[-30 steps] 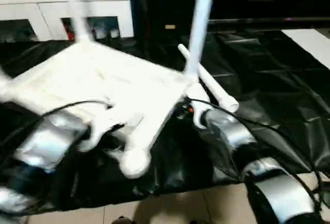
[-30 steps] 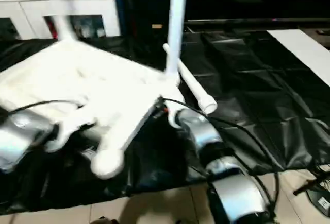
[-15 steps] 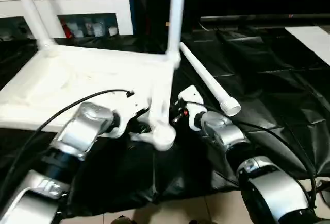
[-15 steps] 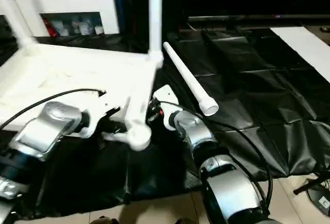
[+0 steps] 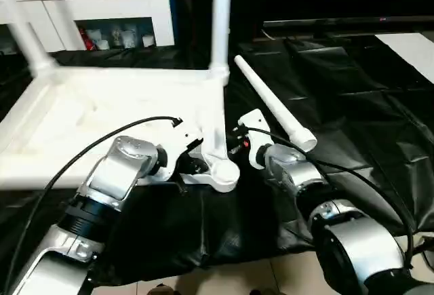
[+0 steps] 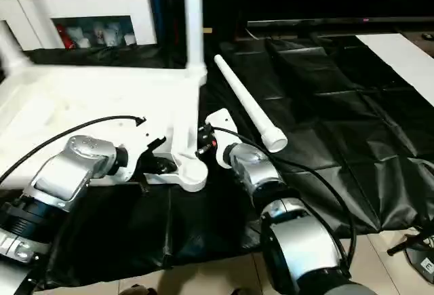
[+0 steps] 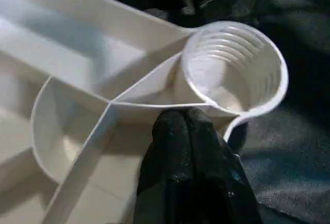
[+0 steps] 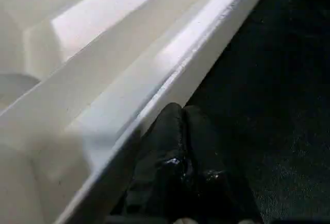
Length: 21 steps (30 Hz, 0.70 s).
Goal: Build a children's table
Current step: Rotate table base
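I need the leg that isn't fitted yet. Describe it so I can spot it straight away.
Start at the upturned children's table on the black floor sheet. Just off its right edge, past the upright leg at the far right corner, lies the loose leg, a long white tube lying flat on the sheet. Unlike the fitted legs, it stands in no socket, and its wider collared end points toward the robot.

The table (image 5: 102,122) is seen lying upside down on black sheeting (image 5: 352,105), two legs (image 5: 220,17) standing up from its far corners. A loose leg (image 5: 274,112) lies on the sheeting just beside its right edge. Silver forearms reach in from below, the left pincer (image 5: 193,163) at the near right corner socket, the right pincer (image 5: 237,147) beside that edge.
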### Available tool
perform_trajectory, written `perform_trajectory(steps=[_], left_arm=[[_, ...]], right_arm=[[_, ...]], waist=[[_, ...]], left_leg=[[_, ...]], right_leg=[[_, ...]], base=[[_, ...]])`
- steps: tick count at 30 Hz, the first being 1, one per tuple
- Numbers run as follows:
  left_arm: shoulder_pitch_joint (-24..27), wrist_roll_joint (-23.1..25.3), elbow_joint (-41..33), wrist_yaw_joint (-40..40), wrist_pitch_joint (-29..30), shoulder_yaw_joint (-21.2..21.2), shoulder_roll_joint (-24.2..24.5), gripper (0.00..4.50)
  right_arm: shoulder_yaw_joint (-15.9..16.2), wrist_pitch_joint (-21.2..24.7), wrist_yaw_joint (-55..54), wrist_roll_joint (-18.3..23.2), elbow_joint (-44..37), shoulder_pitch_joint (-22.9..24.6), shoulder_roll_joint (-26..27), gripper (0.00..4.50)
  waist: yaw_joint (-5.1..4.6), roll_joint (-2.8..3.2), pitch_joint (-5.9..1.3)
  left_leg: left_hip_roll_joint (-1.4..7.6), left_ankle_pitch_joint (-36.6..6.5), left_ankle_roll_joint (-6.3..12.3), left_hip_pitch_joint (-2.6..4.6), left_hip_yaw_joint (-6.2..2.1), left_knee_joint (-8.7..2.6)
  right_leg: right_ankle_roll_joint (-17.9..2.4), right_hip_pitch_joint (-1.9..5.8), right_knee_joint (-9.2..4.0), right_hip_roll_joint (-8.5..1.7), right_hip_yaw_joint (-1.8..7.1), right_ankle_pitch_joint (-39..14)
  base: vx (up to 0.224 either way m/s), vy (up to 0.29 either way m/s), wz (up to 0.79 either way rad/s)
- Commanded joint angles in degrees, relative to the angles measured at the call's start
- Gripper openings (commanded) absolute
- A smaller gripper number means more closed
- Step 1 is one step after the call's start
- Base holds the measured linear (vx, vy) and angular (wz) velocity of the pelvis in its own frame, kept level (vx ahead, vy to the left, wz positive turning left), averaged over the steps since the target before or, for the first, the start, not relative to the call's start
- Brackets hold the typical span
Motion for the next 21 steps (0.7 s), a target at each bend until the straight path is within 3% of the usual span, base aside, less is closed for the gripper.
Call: perform_trajectory(steps=[1, 7, 8, 11, 12, 21], left_arm=[[-0.9, -0.7, -1.0, 0.4, -2.1, -1.3, -1.3, 0.00], [-1.0, 1.4, 1.4, 4.8, -9.0, 1.7, 0.9, 0.00], [-1.1, 0.5, 1.6, 4.7, -9.1, 3.0, 0.9, 0.32], [-0.1, -2.6, -1.0, 1.9, -6.8, 6.1, 3.3, 0.43], [0.6, -3.3, -2.3, 1.1, -6.5, 6.9, 4.5, 0.65], [4.2, -5.3, -9.7, 2.4, -7.5, 10.9, 7.4, 1.28]], right_arm=[[0.9, -2.6, -0.3, -0.1, -0.7, -2.3, 2.8, 0.04], [-2.3, -1.1, -6.2, 0.3, 0.0, -3.7, -0.9, 0.04], [-3.1, -1.1, -5.6, 1.0, -0.2, -4.0, -1.5, 0.00], [-4.9, -2.1, -5.0, 2.1, -0.4, -6.0, -4.4, 0.38], [-5.1, -1.8, -4.5, 2.2, -0.1, -6.9, -5.6, 0.40], [-3.1, 1.2, -7.6, -2.4, 3.7, -11.7, -11.3, 1.25]], waist=[[0.40, 0.83, -4.56], [0.81, 0.77, -4.46], [0.76, 0.81, -4.41], [0.89, 0.76, -4.46], [0.92, 0.88, -4.41], [1.08, 0.67, -4.20]], left_leg=[[0.38, -15.4, 0.42, 0.52, 0.11, -3.30], [0.46, -16.3, 0.10, 0.77, 0.17, -3.39], [0.43, -16.8, 0.03, 0.78, 0.21, -3.40], [0.36, -16.9, -0.17, 0.90, 0.26, -3.32], [0.32, -16.9, -0.20, 0.79, 0.25, -3.28], [0.23, -18.2, -0.32, 0.55, 0.22, -3.20]], right_leg=[[-14.9, 3.67, -2.82, -2.26, 1.64, -8.5], [-13.3, 3.37, -2.94, -2.12, 1.67, -10.1], [-13.2, 3.37, -2.98, -2.11, 1.68, -10.5], [-13.1, 3.34, -2.88, -2.12, 1.71, -10.8], [-13.1, 3.29, -2.83, -2.04, 1.68, -10.7], [-12.9, 3.19, -2.97, -2.09, 1.56, -13.5]], base=[[0.000, 0.000, 0.00], [0.000, 0.000, 0.00], [0.000, 0.000, 0.00], [0.000, 0.000, 0.00], [0.000, 0.000, 0.00], [0.000, 0.000, 0.00]])
